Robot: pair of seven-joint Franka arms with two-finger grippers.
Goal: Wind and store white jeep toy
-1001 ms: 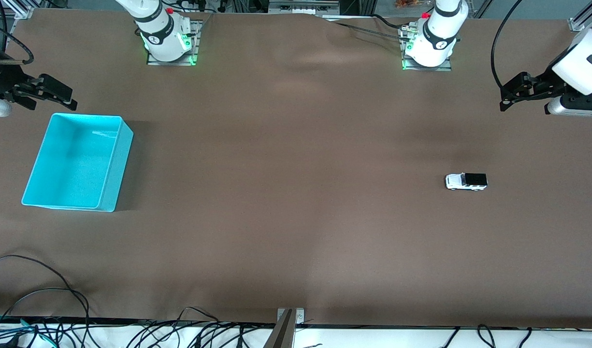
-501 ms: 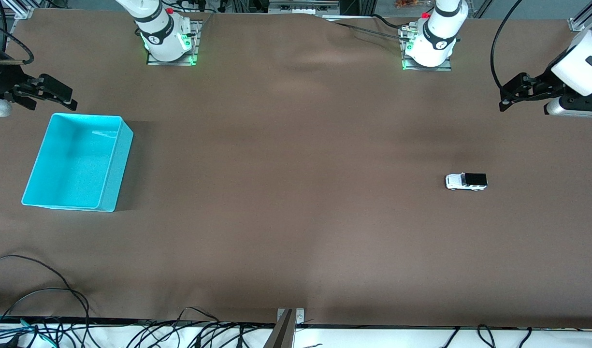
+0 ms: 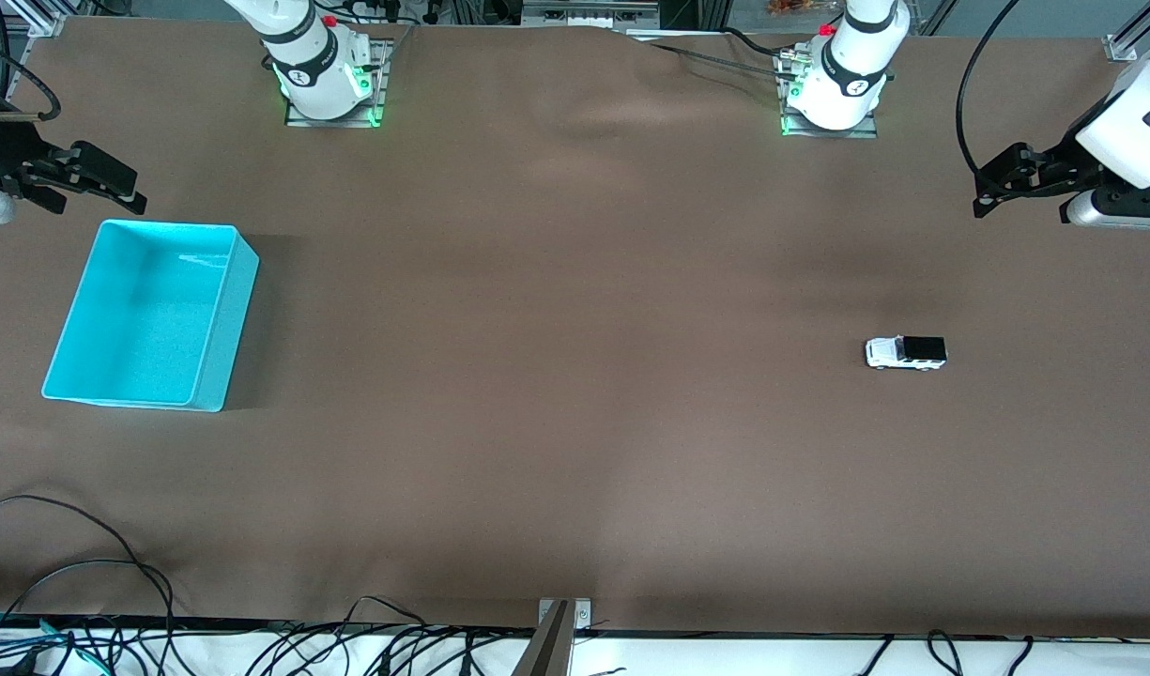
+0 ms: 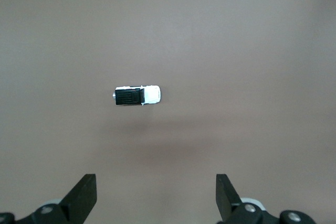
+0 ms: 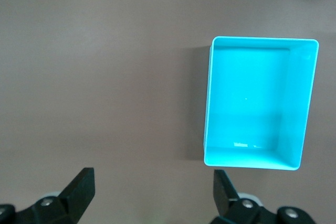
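Note:
The white jeep toy (image 3: 905,353) stands on its wheels on the brown table, toward the left arm's end; it is tiny and boxy with a black roof. In the left wrist view the jeep (image 4: 137,95) lies well clear of my open left gripper (image 4: 156,192). The left gripper (image 3: 984,192) hangs over the table at that end, holding nothing. My right gripper (image 3: 131,188) hovers open over the table beside the turquoise bin (image 3: 229,319), with nothing between its fingers. The right wrist view shows the bin (image 5: 247,98) empty.
Both arm bases (image 3: 326,80) (image 3: 833,89) stand along the table's edge away from the front camera. Loose black cables (image 3: 86,573) lie at the table's edge nearest the camera. A metal bracket (image 3: 560,620) sits at the middle of that edge.
Both grippers have drifted very slightly and stay open. The jeep and the bin have not moved.

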